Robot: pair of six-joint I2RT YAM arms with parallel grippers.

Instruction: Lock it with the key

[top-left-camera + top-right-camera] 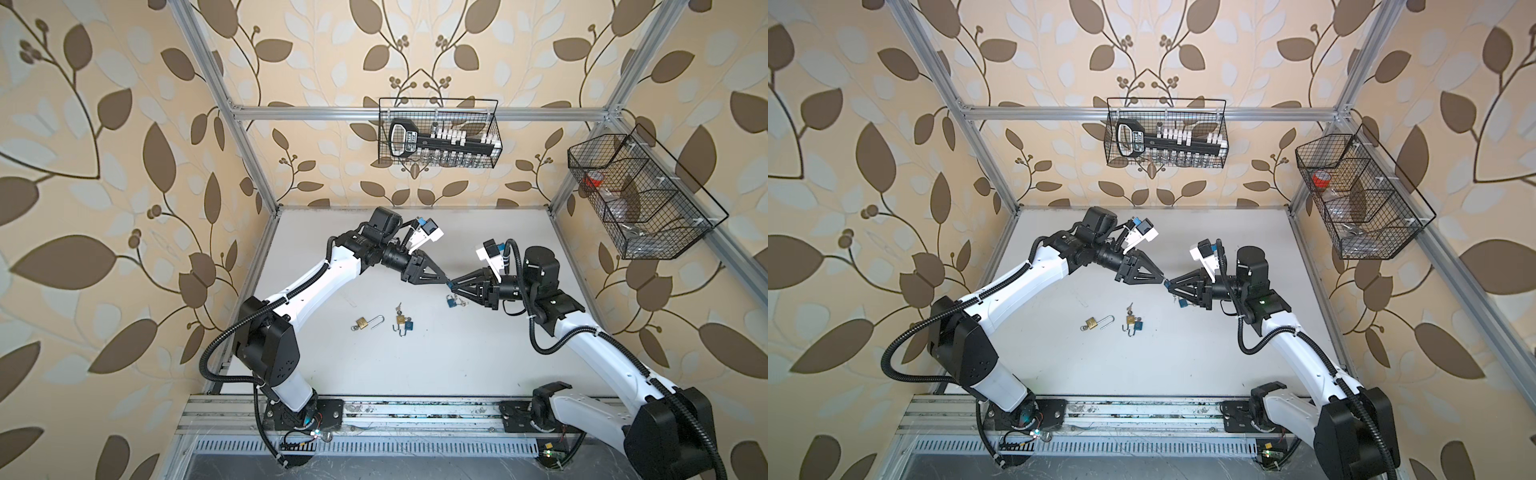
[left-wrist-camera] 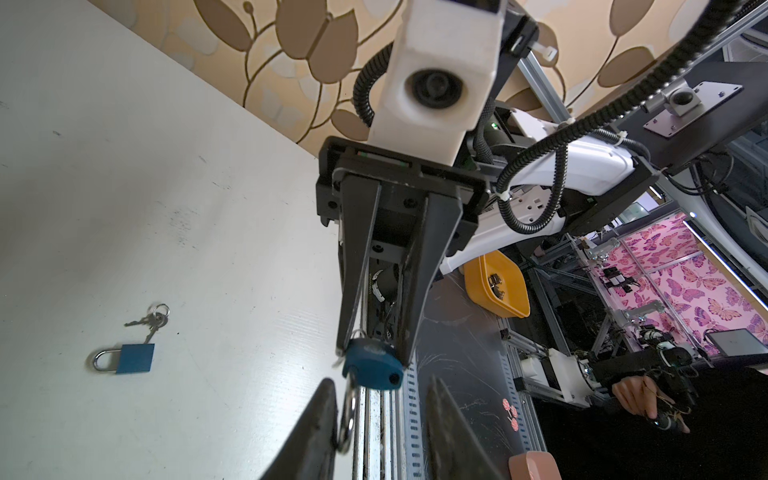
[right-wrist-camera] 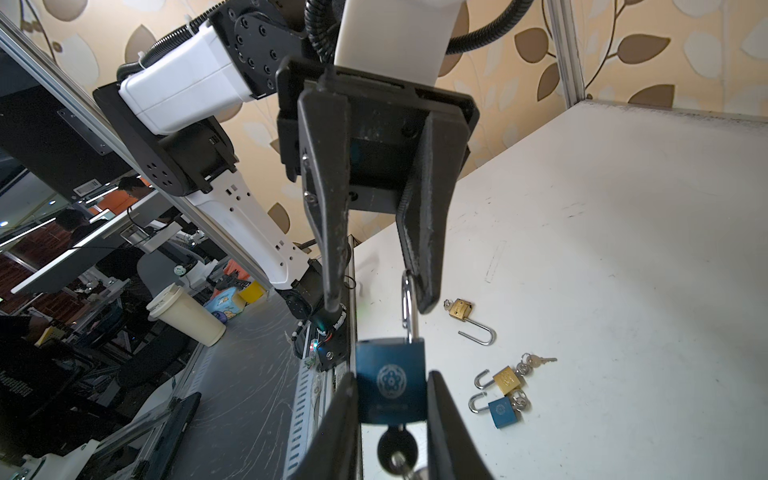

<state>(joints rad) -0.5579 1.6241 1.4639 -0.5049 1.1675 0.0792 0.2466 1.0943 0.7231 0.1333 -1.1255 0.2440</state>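
Right hand (image 3: 390, 388) grips blue padlock (image 3: 390, 365), spare padlocks (image 3: 506, 379) nearby.

Blue padlock (image 3: 390, 374), shackle (image 3: 409, 307) open, key (image 3: 397, 448) inserted, clamped in right claw (image 3: 390, 399).

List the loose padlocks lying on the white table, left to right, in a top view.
Brass padlock with a long open steel shackle → small brass padlock with an open shackle → small blue padlock with an open shackle → closed blue padlock with a key ring.
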